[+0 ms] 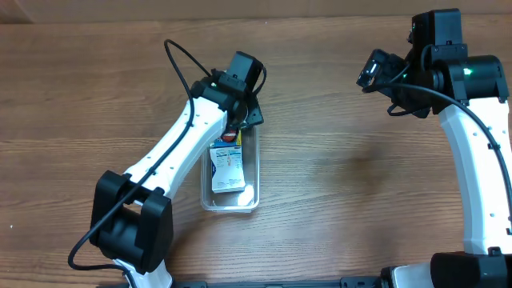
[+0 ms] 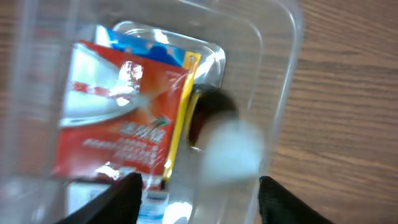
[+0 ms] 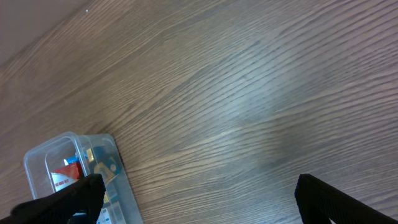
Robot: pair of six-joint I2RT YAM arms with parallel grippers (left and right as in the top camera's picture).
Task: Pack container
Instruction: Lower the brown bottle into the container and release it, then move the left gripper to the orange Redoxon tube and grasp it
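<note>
The clear plastic container (image 1: 256, 178) lies lengthwise on the wooden table, left of centre. Inside it are a white and blue box (image 1: 226, 166) and, at the far end, a red box (image 2: 124, 118) with a blue box behind it and a small dark round item (image 2: 208, 115). My left gripper (image 1: 240, 120) hovers over the container's far end, open, with nothing between its fingers (image 2: 199, 202). My right gripper (image 1: 374, 70) is open and empty above bare table at the far right. The container's corner (image 3: 118, 180) shows at the lower left of the right wrist view, beside that gripper's left finger (image 3: 196, 199).
Wood-grain table (image 1: 344, 176) lies between the container and the right arm. The left arm (image 1: 172, 156) stretches along the container's left side. Nothing else lies on the table.
</note>
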